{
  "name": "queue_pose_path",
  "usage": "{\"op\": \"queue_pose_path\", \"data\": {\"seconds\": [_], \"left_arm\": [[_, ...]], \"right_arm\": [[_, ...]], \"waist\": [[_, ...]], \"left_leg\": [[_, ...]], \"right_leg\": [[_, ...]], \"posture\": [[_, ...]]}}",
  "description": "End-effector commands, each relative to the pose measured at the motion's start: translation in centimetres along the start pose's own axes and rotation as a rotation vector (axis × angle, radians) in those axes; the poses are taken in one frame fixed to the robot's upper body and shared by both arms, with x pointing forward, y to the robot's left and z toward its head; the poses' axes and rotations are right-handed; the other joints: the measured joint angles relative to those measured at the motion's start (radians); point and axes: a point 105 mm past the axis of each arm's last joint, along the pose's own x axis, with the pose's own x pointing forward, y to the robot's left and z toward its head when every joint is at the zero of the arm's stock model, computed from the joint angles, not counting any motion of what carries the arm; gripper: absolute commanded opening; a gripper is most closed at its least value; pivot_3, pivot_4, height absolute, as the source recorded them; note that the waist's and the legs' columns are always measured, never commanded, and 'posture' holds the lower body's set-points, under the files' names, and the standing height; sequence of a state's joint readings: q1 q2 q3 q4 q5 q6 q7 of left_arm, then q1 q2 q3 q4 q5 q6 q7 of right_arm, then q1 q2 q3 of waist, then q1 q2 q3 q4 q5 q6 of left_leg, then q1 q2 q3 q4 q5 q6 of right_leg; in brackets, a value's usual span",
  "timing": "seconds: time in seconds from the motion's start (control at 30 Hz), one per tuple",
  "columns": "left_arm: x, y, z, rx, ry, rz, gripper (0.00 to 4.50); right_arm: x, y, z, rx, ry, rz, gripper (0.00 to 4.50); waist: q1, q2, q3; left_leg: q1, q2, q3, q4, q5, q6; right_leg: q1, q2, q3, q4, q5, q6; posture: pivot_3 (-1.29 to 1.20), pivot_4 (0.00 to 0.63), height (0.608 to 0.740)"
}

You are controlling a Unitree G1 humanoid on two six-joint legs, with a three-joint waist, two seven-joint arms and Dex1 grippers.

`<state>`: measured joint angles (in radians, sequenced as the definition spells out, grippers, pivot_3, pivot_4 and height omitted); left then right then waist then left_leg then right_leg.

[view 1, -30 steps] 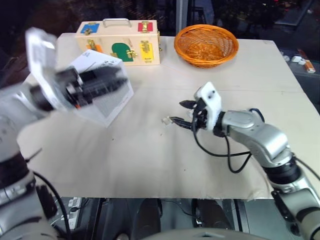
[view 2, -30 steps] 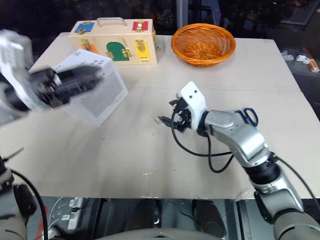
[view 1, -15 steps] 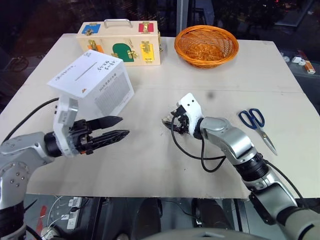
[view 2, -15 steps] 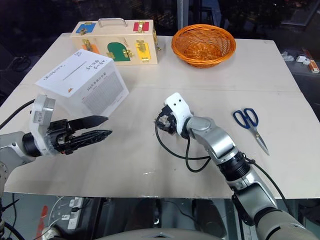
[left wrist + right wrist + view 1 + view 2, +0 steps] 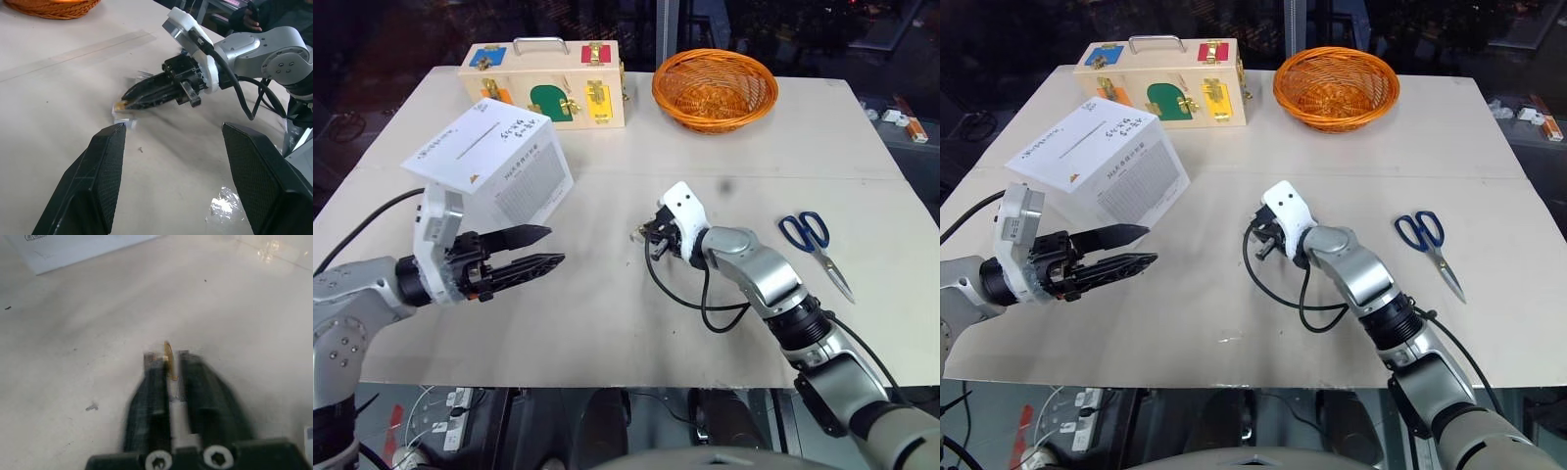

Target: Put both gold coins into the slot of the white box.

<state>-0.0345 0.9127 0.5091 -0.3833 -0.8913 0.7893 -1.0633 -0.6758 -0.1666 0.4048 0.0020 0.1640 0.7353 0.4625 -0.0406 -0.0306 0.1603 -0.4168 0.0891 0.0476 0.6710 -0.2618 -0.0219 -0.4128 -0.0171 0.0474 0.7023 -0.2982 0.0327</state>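
Right gripper (image 5: 168, 363) clamped on gold coin (image 5: 167, 356), tips low at table (image 5: 607, 323) mid-area. Left gripper (image 5: 540, 248) fingers apart, holding nothing, hovering just beside white box (image 5: 494, 162), slot (image 5: 475, 140) on top.

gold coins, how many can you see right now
1: a gold coin on edge between the right gripper fingertips, just above the table. The second may be hidden by the clear plastic cube.

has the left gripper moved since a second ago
Yes. The left gripper has dropped from in front of the white box to the table's near side, below the box in the left eye view.
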Motion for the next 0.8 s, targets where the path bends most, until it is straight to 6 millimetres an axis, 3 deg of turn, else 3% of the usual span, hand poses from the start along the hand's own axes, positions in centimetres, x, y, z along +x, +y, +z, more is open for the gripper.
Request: {"op": "queue_pose_path", "data": {"seconds": [0.03,0.3,0.53,0.63,0.73,0.8], "left_arm": [[-0.1,-0.4,1.1,0.063,-0.013,0.003,3.18],[0.6,-0.3,1.4,0.035,-0.03,0.008,3.18],[2.2,0.0,2.7,-0.047,-0.078,-0.03,3.18],[3.4,-0.5,3.3,-0.059,-0.103,-0.106,2.42],[4.9,-0.8,4.1,-0.063,-0.137,-0.157,1.08],[6.3,-1.0,4.9,-0.08,-0.17,-0.21,0.81]], "right_arm": [[-0.5,-0.4,2.0,-0.023,-0.07,-0.004,0.08],[-1.3,-0.4,3.4,0.03,-0.128,0.024,0.08],[-5.5,-0.9,6.8,0.21,-0.292,0.156,0.08],[-7.7,-0.1,8.7,0.234,-0.357,0.258,0.0],[-9.1,0.4,10.1,0.237,-0.395,0.322,0.0],[-10.0,1.1,11.1,0.227,-0.417,0.365,0.0]], "waist": [[0.0,0.0,0.0],[0.001,0.0,0.0],[0.007,0.0,0.0],[0.004,0.0,0.0],[0.003,0.001,0.001],[0.004,0.001,0.001]], "left_leg": [[0.0,0.0,0.0,0.0,0.0,0.0],[0.0,0.0,0.0,0.0,0.0,0.0],[0.0,0.0,-0.001,0.0,0.0,0.0],[0.0,0.0,-0.001,-0.001,0.0,0.0],[0.0,0.0,-0.001,-0.001,0.0,0.0],[0.0,0.0,-0.001,-0.001,0.0,0.0]], "right_leg": [[0.0,0.0,0.0,0.0,0.0,0.0],[0.0,0.0,0.0,0.0,0.0,0.0],[0.001,0.0,-0.001,-0.001,0.0,0.0],[0.001,0.0,-0.001,-0.001,0.0,0.0],[0.0,0.0,-0.001,-0.002,0.0,0.0],[0.001,0.0,-0.001,-0.002,0.0,0.0]], "posture": [[0.0,0.15,0.726],[0.0,0.15,0.726],[0.0,0.15,0.726],[0.0,0.15,0.726],[0.0,0.15,0.726],[0.0,0.15,0.726]]}}
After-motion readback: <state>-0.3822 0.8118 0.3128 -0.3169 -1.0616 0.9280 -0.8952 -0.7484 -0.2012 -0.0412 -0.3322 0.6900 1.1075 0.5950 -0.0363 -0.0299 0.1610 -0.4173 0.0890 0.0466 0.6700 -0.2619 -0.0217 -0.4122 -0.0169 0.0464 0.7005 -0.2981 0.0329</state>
